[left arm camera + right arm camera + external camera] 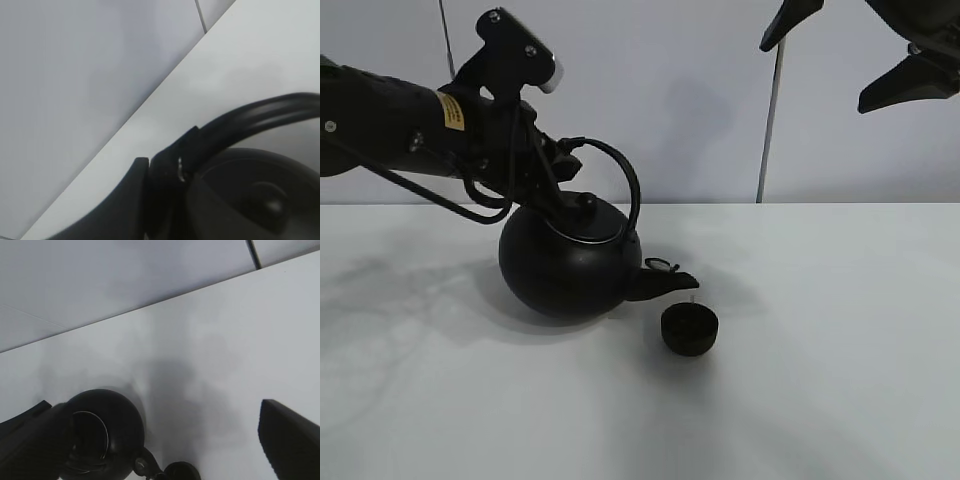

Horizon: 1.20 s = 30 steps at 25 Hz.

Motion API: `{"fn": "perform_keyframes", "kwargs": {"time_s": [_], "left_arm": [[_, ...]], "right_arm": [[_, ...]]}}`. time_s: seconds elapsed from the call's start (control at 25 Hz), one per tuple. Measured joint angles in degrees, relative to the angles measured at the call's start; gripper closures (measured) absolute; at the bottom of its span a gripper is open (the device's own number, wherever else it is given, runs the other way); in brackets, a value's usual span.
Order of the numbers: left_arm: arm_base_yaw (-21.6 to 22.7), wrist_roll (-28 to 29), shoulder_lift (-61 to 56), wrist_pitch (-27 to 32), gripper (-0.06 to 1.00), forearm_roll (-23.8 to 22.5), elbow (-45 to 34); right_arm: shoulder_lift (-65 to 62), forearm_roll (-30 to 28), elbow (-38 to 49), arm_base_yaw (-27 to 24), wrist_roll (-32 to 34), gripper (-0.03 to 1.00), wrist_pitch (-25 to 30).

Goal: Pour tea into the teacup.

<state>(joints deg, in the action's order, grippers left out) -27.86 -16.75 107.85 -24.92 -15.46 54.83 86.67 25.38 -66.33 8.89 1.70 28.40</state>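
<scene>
The round black kettle (570,262) is tilted to the right, its spout (665,284) pointing right, about level, just above the far left rim of the small black teacup (689,329). The cup stands on the white table. My left gripper (563,158) is shut on the kettle's arched handle (625,175). The left wrist view shows the handle (250,117) clamped in a finger (162,175) above the lid (260,195). My right gripper (850,55) is open and empty, high at the upper right. The right wrist view shows the kettle (102,432) and the cup (182,472) far below.
The white table (820,350) runs back to a pale wall. A thin dark vertical seam (770,120) marks the wall behind the cup. Nothing else stands on the table.
</scene>
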Motion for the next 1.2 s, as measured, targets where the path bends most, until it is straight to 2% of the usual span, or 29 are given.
{"fn": "perform_keyframes", "kwargs": {"time_s": [0.24,0.92,1.0,1.2], "left_arm": [[-0.8,-0.1,0.0,2.2,0.84,0.0,0.6],[-0.9,-0.3,0.0,2.4,0.84,0.1,0.6],[-0.9,0.0,0.0,2.5,0.84,1.2,0.6],[-0.9,0.1,-0.1,2.6,0.84,7.2,0.6]], "right_arm": [[0.0,0.0,0.0,0.0,0.0,0.27,0.0],[0.0,0.0,0.0,0.0,0.0,0.27,0.1],[0.0,0.0,0.0,0.0,0.0,0.27,0.1],[0.0,0.0,0.0,0.0,0.0,0.27,0.1]]}}
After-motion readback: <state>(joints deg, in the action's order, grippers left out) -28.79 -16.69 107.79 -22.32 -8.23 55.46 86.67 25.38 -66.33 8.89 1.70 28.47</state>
